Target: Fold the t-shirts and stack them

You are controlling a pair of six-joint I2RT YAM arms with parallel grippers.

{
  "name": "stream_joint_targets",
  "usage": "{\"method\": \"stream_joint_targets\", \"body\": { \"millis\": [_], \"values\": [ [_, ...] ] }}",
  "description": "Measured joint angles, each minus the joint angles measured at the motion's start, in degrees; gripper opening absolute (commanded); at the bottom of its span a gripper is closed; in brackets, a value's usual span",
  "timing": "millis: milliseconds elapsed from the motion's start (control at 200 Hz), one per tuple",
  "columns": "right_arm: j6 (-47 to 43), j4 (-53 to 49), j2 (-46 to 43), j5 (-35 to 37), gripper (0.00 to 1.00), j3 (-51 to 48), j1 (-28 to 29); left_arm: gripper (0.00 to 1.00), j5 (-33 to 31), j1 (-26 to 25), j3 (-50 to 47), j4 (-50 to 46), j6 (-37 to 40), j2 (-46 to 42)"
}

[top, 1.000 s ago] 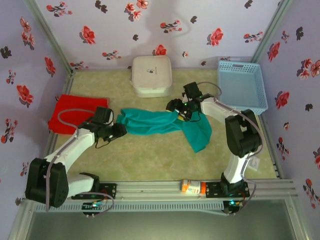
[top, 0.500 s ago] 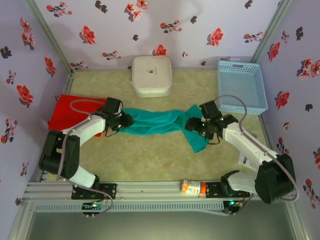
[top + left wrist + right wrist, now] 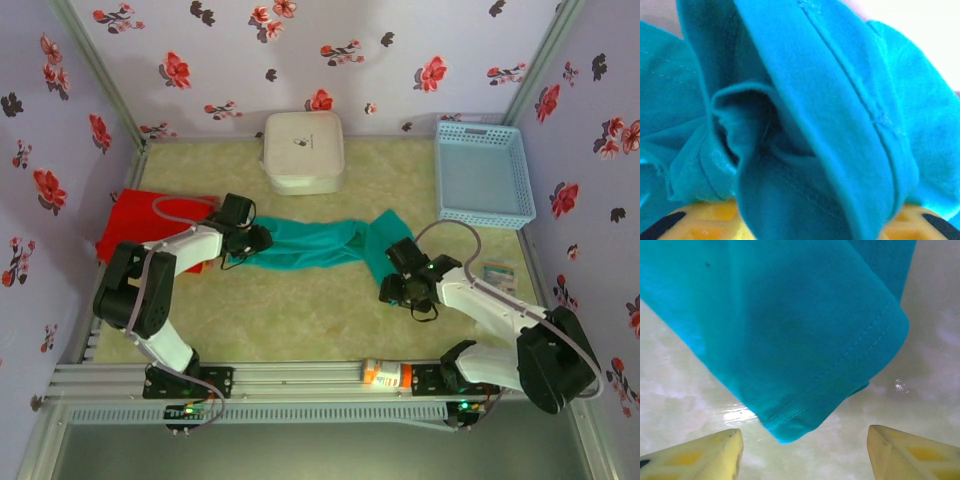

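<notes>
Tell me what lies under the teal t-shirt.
Bare beige table shows all around the teal t-shirt; whatever lies beneath the cloth itself is covered.

The teal cloth t-shirt is stitched in matching thread; the bright red cloth t-shirt is left plain. The square white box is marked with a dark logo. The plastic mesh basket is coloured light blue. The lilac walls are printed with red and black flowers.

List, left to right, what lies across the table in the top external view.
red t-shirt → left gripper → teal t-shirt → light-blue mesh basket
</notes>
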Motion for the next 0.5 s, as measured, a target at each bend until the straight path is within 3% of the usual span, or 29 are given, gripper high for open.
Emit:
{"method": "stream_joint_targets", "body": {
  "millis": [130,270,400,495],
  "values": [
    [0.9,1.7,0.5,0.9,0.56,-1.3,0.0,0.14,-0.4,-0.1,0.6,0.6,-0.3,0.9],
    [1.5,4.8,1.8,0.7,0.50,-1.4,0.1,0.01,-0.4,-0.2,1.8,0.5,-0.2,0.9],
    [2.3,7.9,2.5,-0.1,0.38,-2.3,0.1,0.00,-0.4,-0.3,3.1,-0.7,0.2,0.8],
    [3.0,10.1,3.8,-0.4,0.20,-2.5,0.1,0.00,-0.4,-0.3,4.8,-2.6,0.6,0.8]
  ]
}}
